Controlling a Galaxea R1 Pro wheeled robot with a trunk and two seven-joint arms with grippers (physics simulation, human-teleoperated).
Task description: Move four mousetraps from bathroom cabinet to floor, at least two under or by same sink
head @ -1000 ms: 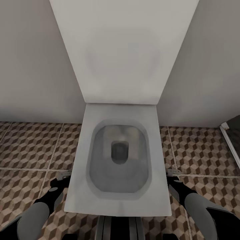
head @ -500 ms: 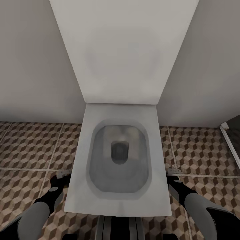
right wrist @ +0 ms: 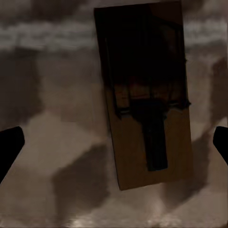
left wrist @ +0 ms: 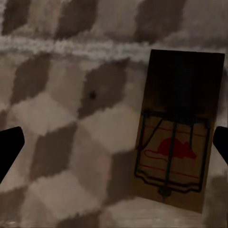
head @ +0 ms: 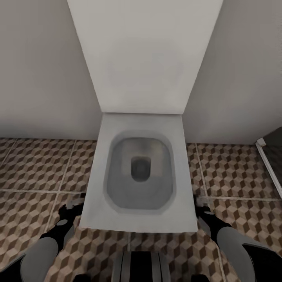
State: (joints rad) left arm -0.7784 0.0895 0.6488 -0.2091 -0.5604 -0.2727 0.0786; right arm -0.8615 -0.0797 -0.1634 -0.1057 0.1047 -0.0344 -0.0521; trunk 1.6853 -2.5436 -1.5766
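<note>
One mousetrap (left wrist: 178, 142), a tan wooden slab with a wire bar and a red mouse print, lies flat on the bathroom floor (head: 35, 164). It sits between the wide-apart fingertips of my left gripper (left wrist: 114, 147), nearer one tip and untouched. A second mousetrap (right wrist: 147, 95) lies flat on the tiles below my right gripper (right wrist: 114, 142), which is also open. In the head view my left gripper (head: 70, 209) and right gripper (head: 201, 209) hang low on either side of the toilet. The cabinet and the sink are out of view.
A white toilet (head: 139, 172) with its lid raised against the wall stands straight ahead between my arms. A white-framed dark panel (head: 270, 160) edges the far right. Cube-patterned tiles spread to both sides of the toilet.
The whole head view has shifted: the toilet now sits higher and smaller, so the camera has drawn back. My left gripper held still relative to my body.
</note>
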